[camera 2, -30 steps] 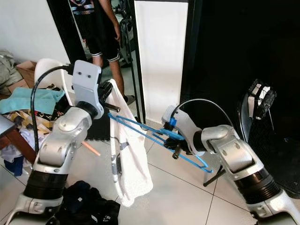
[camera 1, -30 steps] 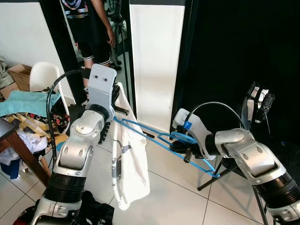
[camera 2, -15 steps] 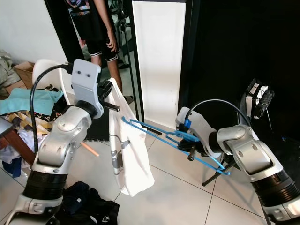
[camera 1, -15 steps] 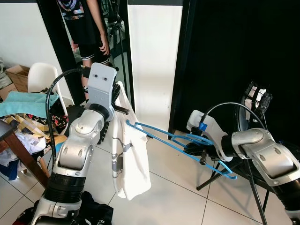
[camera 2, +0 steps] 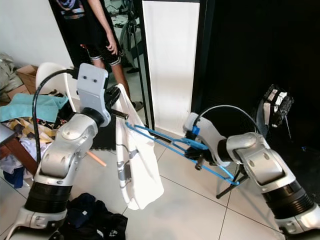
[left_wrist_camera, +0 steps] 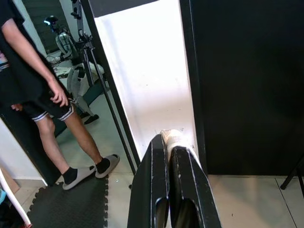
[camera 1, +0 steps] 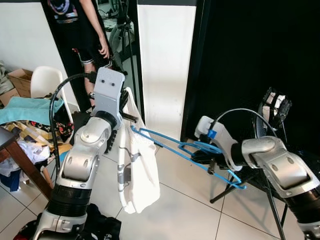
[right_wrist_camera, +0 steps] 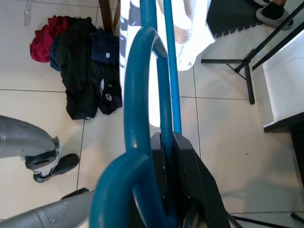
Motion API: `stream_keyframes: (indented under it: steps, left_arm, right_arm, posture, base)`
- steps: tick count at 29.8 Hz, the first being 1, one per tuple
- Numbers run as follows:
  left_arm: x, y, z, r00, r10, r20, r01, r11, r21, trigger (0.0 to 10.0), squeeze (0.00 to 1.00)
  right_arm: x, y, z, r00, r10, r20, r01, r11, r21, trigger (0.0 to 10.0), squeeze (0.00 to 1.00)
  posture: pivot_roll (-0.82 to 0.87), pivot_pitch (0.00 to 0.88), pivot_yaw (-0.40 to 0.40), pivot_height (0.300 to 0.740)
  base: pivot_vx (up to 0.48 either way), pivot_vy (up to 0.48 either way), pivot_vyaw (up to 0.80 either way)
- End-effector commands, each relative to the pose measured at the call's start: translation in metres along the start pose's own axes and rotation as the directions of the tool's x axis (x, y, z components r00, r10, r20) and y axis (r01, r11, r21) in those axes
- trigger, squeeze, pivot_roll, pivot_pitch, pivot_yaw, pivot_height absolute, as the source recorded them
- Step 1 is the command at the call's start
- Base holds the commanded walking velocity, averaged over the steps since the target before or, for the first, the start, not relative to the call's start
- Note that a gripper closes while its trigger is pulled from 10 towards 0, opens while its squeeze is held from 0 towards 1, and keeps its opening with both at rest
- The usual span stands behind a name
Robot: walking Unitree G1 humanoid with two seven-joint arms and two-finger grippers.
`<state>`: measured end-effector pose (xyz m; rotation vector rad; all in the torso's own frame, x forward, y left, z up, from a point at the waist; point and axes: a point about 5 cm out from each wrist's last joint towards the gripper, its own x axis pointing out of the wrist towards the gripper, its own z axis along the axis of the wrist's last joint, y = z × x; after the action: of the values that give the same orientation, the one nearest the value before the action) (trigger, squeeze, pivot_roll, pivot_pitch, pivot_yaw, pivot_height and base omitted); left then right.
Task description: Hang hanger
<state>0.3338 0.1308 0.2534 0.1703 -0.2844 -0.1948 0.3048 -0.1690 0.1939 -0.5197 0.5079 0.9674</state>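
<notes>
A blue wire hanger (camera 1: pixel 165 147) stretches across between my two arms. My right gripper (camera 1: pixel 202 159) is shut on it near the hook; in the right wrist view the hanger (right_wrist_camera: pixel 142 95) runs out past the black fingers (right_wrist_camera: pixel 185 161). The hanger's far end is in front of a white garment (camera 1: pixel 140 170) that hangs down. My left gripper (camera 1: pixel 127 116) is shut on the garment's top edge; the left wrist view shows white cloth (left_wrist_camera: pixel 172 137) pinched between its fingertips (left_wrist_camera: pixel 167 142).
A person (camera 1: pixel 82 30) stands at the back left by a black frame. A white chair (camera 1: pixel 45 82) and a table heaped with clothes (camera 1: pixel 25 120) are on the left. Dark clothing (camera 1: pixel 100 225) lies on the tiles. A black stand (camera 1: pixel 272 107) rises at right before a black curtain.
My right gripper swung the hanger out to the right, then came partway back left. The garment swayed with it. The person behind has shifted stance.
</notes>
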Motion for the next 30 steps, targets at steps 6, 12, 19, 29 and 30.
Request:
stream_keyframes:
  steps: [6, 12, 19, 29, 30]
  left_arm:
    - [0.001, -0.003, 0.007, 1.0, -0.006, 0.027, 0.005, 1.0, 0.025, 10.0, 0.0]
    - [0.002, -0.004, 0.009, 1.0, -0.005, 0.031, 0.004, 1.0, 0.024, 10.0, 0.0]
    - [0.001, -0.006, 0.009, 1.0, -0.002, 0.023, 0.001, 1.0, 0.018, 10.0, 0.0]
    - [-0.003, -0.004, 0.005, 1.0, 0.018, -0.003, -0.018, 1.0, 0.015, 10.0, 0.0]
    - [-0.003, -0.003, 0.004, 1.0, 0.02, -0.004, -0.02, 1.0, 0.015, 10.0, 0.0]
  right_arm:
    - [0.007, 0.008, 0.011, 0.999, 0.036, 0.026, -0.036, 0.999, -0.024, 10.0, 0.0]
    - [0.018, 0.014, 0.017, 0.998, 0.041, 0.043, -0.041, 0.999, -0.013, 10.0, 0.0]
    - [0.025, 0.009, 0.019, 0.999, -0.019, 0.042, 0.018, 0.999, 0.033, 10.0, 0.0]
    - [0.026, -0.006, 0.009, 0.985, -0.167, -0.035, 0.17, 0.979, 0.115, 10.0, 0.0]
    - [0.024, -0.01, 0.008, 0.98, -0.193, -0.048, 0.197, 0.972, 0.125, 10.0, 0.0]
  posture:
    - [-0.13, 0.0, 0.0, 0.736]
    - [-0.13, 0.0, -0.003, 0.736]
    - [-0.12, 0.0, -0.003, 0.736]
    - [-0.13, 0.0, -0.005, 0.736]
    - [-0.13, 0.0, -0.006, 0.736]
  base:
    - [0.0, 0.0, 0.0]
    - [0.0, 0.0, 0.0]
    - [0.0, 0.0, 0.0]
    - [0.0, 0.0, 0.0]
    - [0.0, 0.0, 0.0]
